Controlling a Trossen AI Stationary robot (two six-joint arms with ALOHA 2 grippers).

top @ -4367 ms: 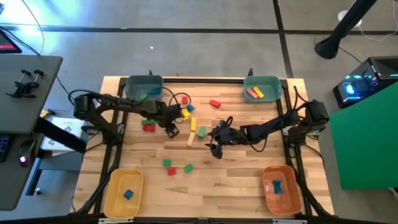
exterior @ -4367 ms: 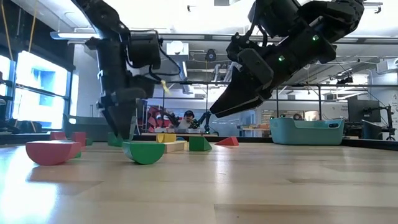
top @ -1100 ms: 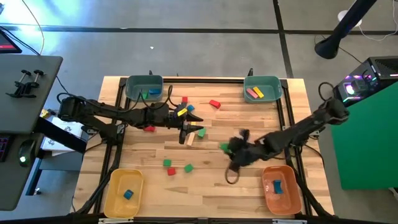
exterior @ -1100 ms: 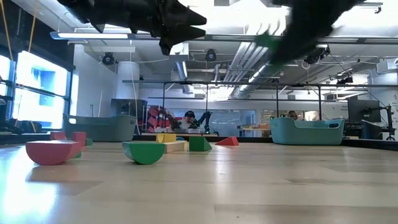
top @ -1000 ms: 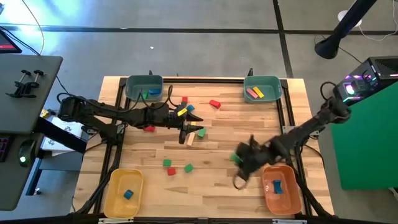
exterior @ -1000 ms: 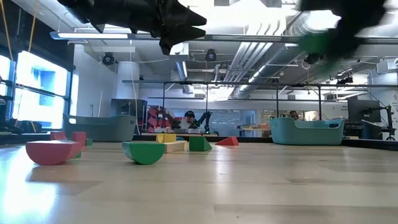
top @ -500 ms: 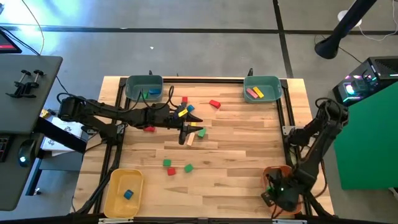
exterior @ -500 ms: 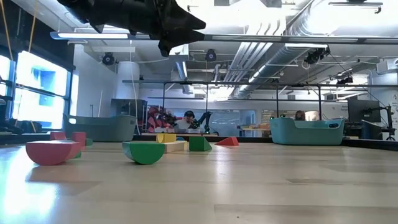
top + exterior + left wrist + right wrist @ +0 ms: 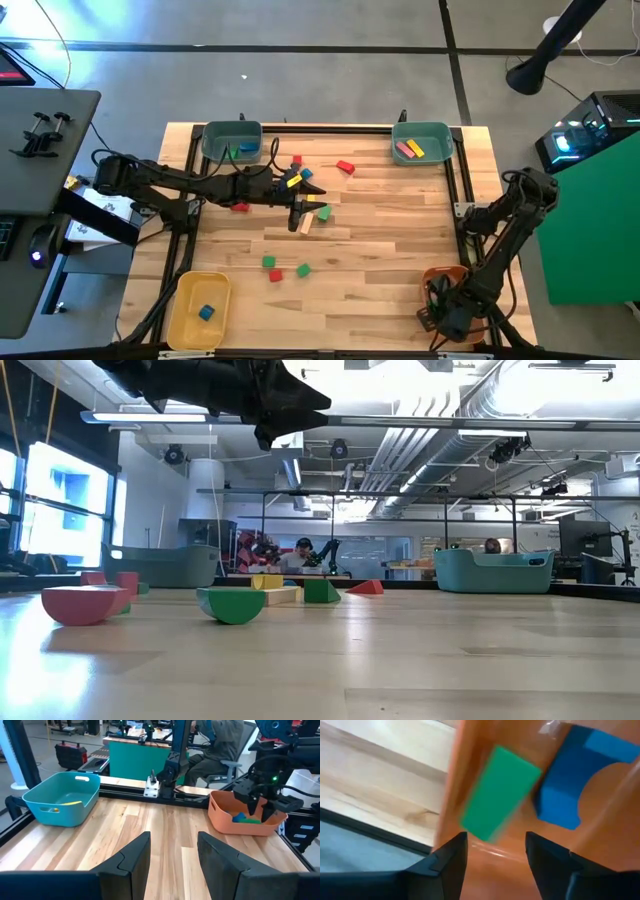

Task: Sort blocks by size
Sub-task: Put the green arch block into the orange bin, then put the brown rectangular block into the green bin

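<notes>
My right gripper [image 9: 495, 857] is open over the orange bin [image 9: 436, 276] at the table's near right corner. A green bar block [image 9: 499, 794] shows blurred ahead of its fingers, inside the bin beside a blue arch block [image 9: 575, 780]; the fingers are not on it. My left gripper [image 9: 172, 862] is open and empty above the table's middle [image 9: 297, 218], over a tan bar and a green block [image 9: 322, 213]. Loose blocks lie on the table: a red one [image 9: 345, 167], a yellow and blue group [image 9: 296, 180], and small green and red ones [image 9: 272, 268].
Teal bins stand at the far left [image 9: 232, 140] and the far right [image 9: 420, 145], the right one holding a pink and a yellow block. A yellow bin [image 9: 200, 310] at the near left holds a blue block. Bare wood lies between the middle and the orange bin.
My right gripper has swung fast from the table's middle right toward the near right corner, taking the green block with it, and now hangs over the orange bin. The green block now shows inside the bin, ahead of the fingers.
</notes>
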